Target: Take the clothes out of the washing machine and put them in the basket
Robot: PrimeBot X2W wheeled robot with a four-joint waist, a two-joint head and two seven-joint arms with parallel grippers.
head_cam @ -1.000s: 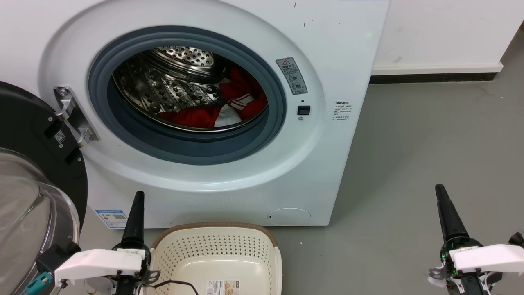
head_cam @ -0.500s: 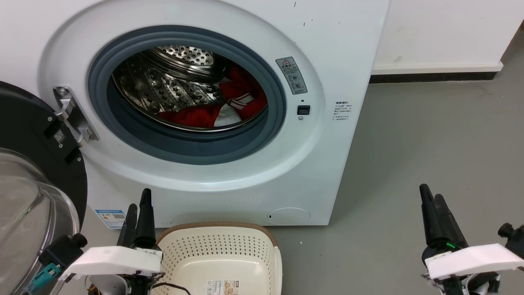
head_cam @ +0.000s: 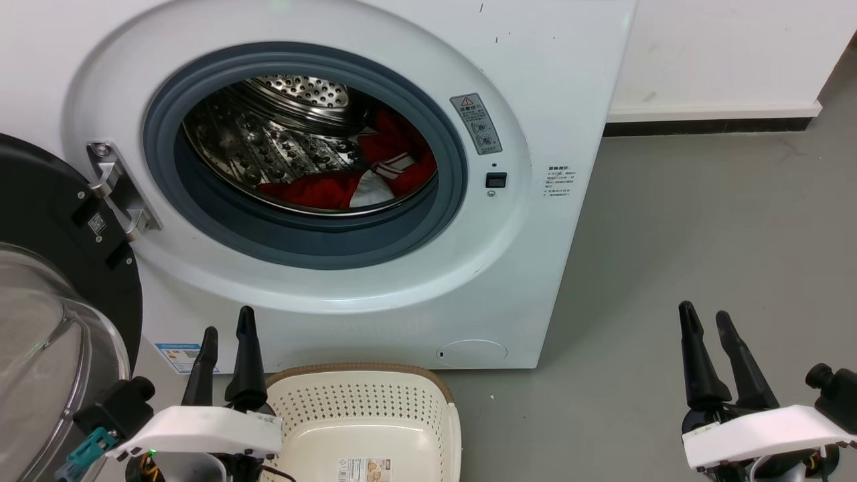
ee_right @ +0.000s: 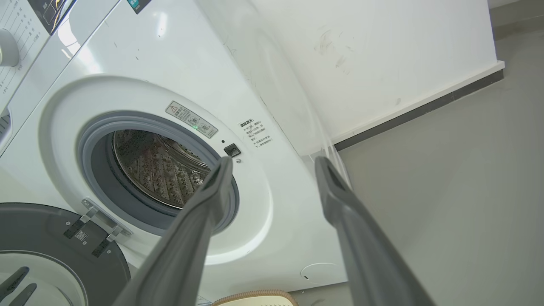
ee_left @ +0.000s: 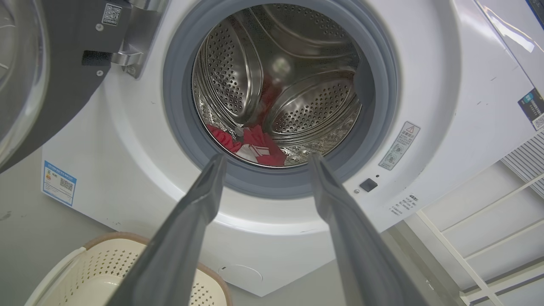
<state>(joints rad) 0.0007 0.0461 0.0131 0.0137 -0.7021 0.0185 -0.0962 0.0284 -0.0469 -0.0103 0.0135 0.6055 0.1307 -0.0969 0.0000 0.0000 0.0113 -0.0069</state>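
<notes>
Red clothes [head_cam: 335, 191] lie low-right in the drum [head_cam: 268, 150] of the washing machine [head_cam: 535, 281], heap running crosswise, up and ahead of my left pincer [head_cam: 228, 321], wide and empty, nearer than my right pincer [head_cam: 704, 310], also wide.

The floor [head_cam: 669, 234] is just plain smooth grey stuff, running back to a white wall [head_cam: 723, 47] with a dark skirting strip [head_cam: 703, 126]. Two things sit on it. The washing machine [head_cam: 549, 100] stands ahead of the left gripper [head_cam: 228, 320]. The basket [head_cam: 361, 367] sits right beside that gripper on its inner side and well apart from the right gripper [head_cam: 703, 310], which has bare floor ahead of it.
</notes>
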